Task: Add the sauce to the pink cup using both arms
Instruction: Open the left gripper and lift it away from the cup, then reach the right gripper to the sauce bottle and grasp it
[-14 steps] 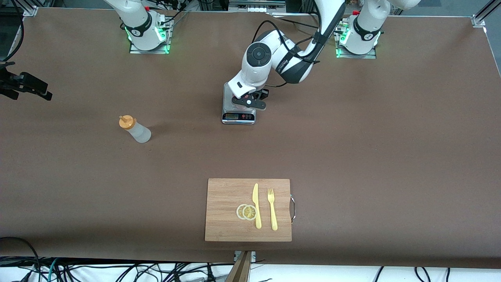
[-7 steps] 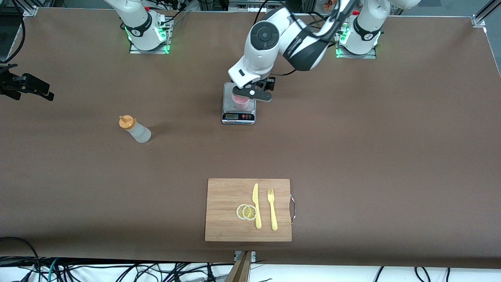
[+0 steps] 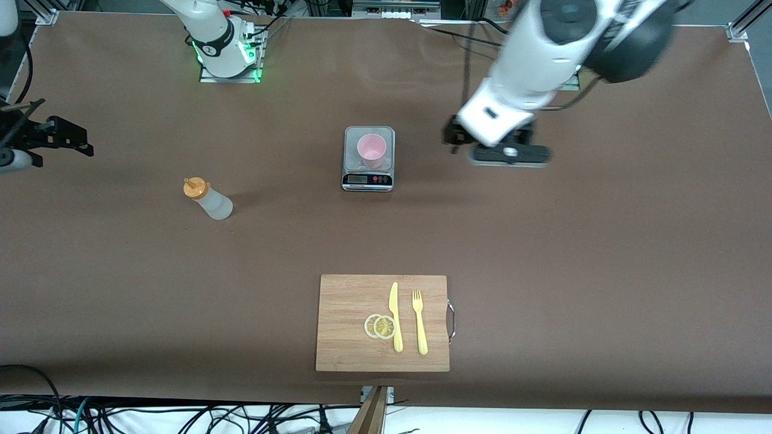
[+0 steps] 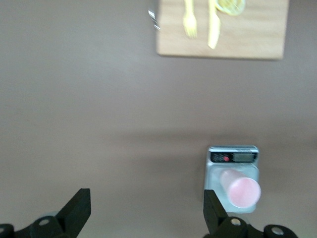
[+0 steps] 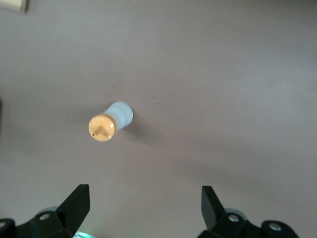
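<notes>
The pink cup [image 3: 371, 146] stands upright on a small kitchen scale [image 3: 368, 179], and nothing touches it. In the left wrist view the pink cup [image 4: 241, 191] shows beside one finger, outside the jaws. My left gripper [image 3: 491, 147] [image 4: 146, 198] hangs open and empty over bare table, toward the left arm's end from the scale. The sauce bottle [image 3: 207, 199] [image 5: 111, 120], whitish with an orange cap, stands toward the right arm's end, slightly nearer the front camera than the scale. High above that end, my right gripper [image 3: 60, 135] [image 5: 143, 198] is open and empty.
A wooden cutting board [image 3: 347, 325] [image 4: 257, 39] lies near the table's front edge with a yellow knife [image 3: 395, 316], a yellow fork [image 3: 419, 322] and two lemon slices [image 3: 380, 326] on it. The green-lit right arm base [image 3: 226, 51] stands at the back.
My left gripper has opened, let go of the pink cup on the scale, risen and swung toward the left arm's end. The cup stays on the scale. The right gripper has shifted slightly.
</notes>
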Controlling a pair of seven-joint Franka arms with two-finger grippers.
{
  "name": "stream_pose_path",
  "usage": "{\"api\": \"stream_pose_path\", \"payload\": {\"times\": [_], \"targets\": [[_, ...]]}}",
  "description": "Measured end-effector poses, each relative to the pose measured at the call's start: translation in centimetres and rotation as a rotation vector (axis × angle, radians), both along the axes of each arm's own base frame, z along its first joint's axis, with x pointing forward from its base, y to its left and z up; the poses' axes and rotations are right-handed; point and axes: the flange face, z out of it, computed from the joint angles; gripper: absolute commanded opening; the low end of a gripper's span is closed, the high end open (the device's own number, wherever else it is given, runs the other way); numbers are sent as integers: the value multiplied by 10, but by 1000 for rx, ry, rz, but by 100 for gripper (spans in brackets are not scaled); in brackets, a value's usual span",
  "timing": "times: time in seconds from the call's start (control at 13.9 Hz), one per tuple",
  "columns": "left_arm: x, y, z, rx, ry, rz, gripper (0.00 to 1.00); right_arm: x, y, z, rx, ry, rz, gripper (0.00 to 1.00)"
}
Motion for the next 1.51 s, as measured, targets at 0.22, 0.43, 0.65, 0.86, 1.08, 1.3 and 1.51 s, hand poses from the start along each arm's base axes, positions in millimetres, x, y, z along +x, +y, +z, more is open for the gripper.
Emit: {"api": "stream_pose_path", "payload": {"times": [0.22,0.43,0.65,0.86,1.08,1.3,1.51], "targets": [[14,117,36,-1,13,45,100,10,-8,-29,128,21,205,100],[11,180,48,15,39,5,100,12,-52,-72,361,9,372,100],[9,210,51,76,58,-67,100,7,-107,-128,582,-41,475,100],[10,235,51,94,66,-104,100,-6,-138,-188,831,-106,568,100],[10,249,51,90,72,-105,100,-18,-152,-261,1053,-193,668,100],[11,261,49,84,78,-136,100,-31,-147,-330,1238,-262,725,100],[14,263,42,82,91,-147,100,-37,-135,-378,1330,-348,805,100]]}}
